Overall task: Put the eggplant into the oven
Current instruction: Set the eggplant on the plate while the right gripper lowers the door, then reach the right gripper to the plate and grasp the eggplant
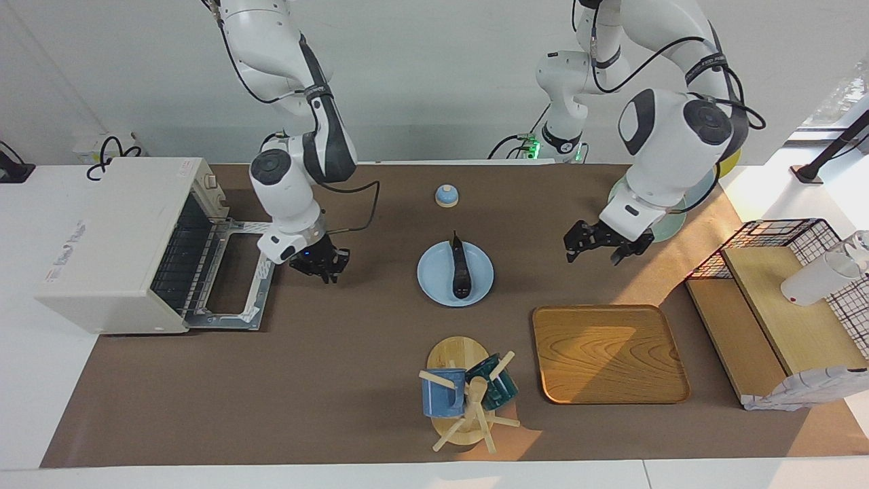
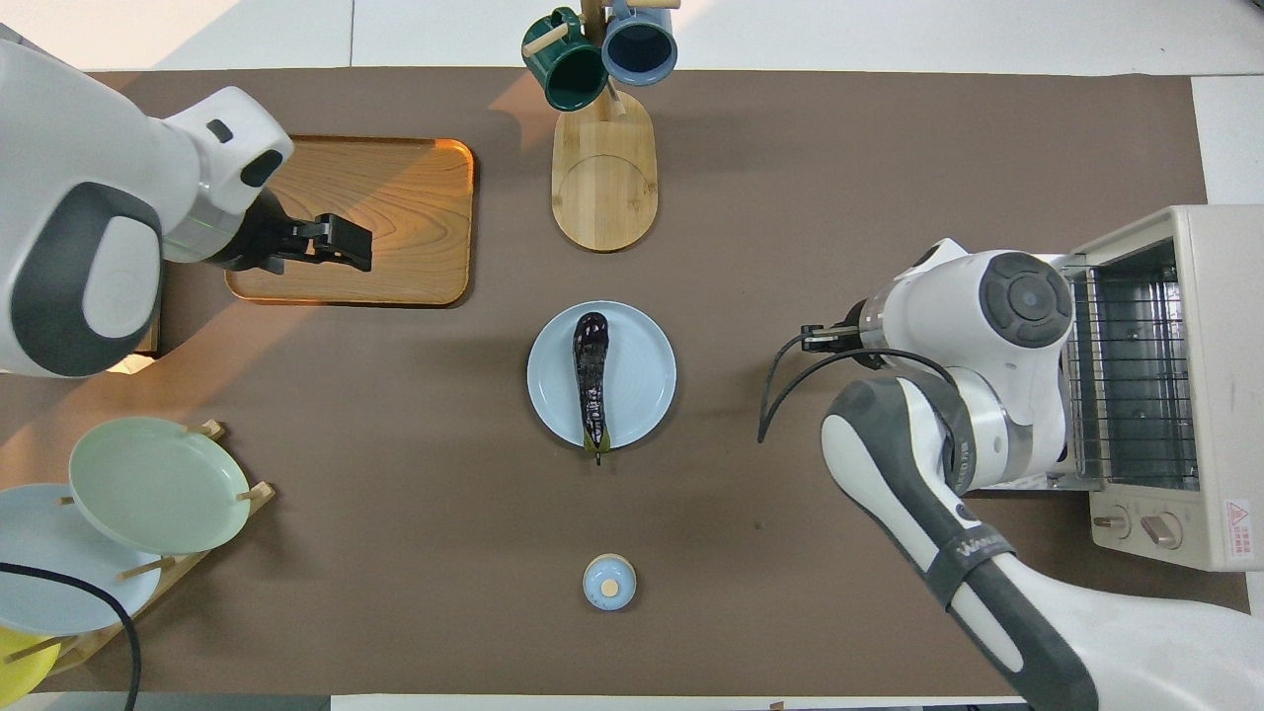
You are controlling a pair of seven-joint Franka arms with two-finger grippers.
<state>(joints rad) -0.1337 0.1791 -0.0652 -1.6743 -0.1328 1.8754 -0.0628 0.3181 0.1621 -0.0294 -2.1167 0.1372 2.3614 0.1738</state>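
The dark purple eggplant (image 1: 460, 270) lies on a light blue plate (image 1: 434, 282) in the middle of the table, its stem tip toward the robots; it also shows in the overhead view (image 2: 592, 380) on the plate (image 2: 644, 375). The off-white oven (image 1: 108, 244) stands at the right arm's end of the table, its door (image 1: 231, 275) dropped flat open and its wire rack (image 2: 1131, 375) showing. My right gripper (image 1: 324, 266) hangs low just beside the open door, empty. My left gripper (image 1: 597, 248) is open and empty, raised over the wooden tray.
A wooden tray (image 1: 607, 353) and a mug tree (image 1: 465, 394) with a blue and a green mug lie farther from the robots than the plate. A small blue bell (image 1: 446, 195) sits nearer. A dish rack with plates (image 2: 148, 484) and a wire basket (image 1: 781, 238) stand at the left arm's end.
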